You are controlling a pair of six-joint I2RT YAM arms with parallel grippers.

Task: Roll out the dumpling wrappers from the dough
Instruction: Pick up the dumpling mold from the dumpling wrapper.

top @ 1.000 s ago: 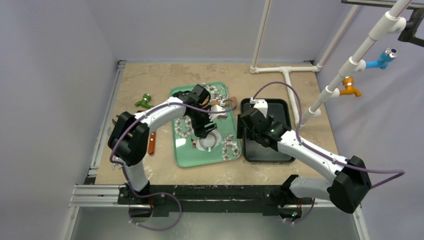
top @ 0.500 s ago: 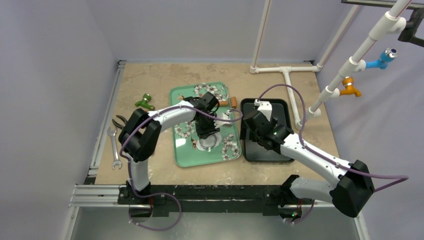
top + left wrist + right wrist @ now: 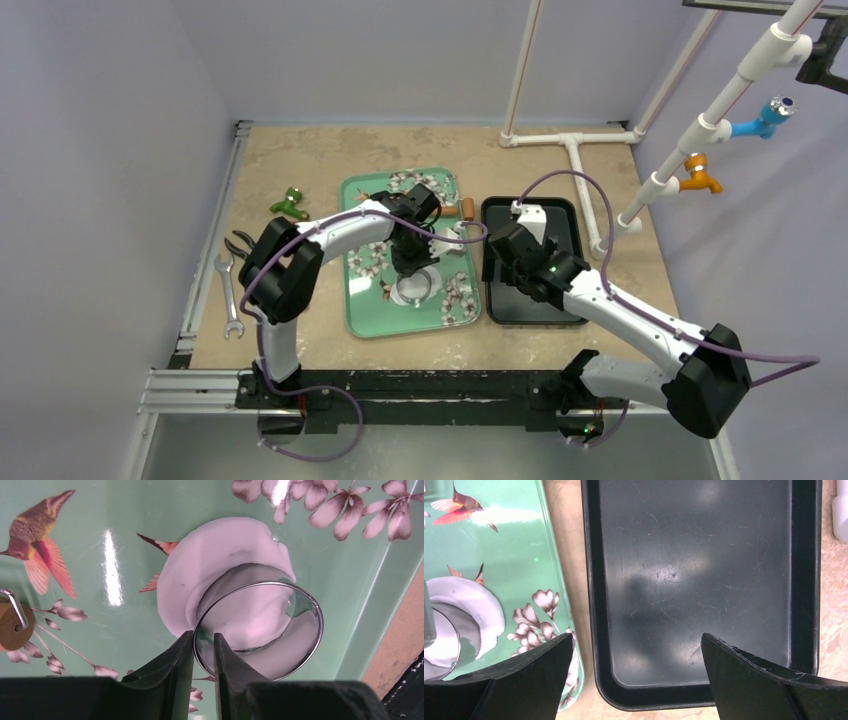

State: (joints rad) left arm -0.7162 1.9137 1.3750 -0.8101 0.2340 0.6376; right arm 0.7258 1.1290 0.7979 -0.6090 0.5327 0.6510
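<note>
two arms of one build. the left arm (image 3: 335,228) and the right arm (image 3: 620,310) each have smooth white tubular links joined by chunky black joint housings, with the largest black block at the elbow. a thin purple cable (image 3: 560,171) runs loosely along each arm and down to the black bases (image 3: 268,385). a small green light (image 3: 548,265) shows at the right arm's black base. the left end effector (image 3: 203,635) has two slim, dark, tapered fingers (image 3: 170,665). the right end effector (image 3: 637,636) has broad, matte black, wedge-shaped ones, faintly scuffed at the edges.
</note>
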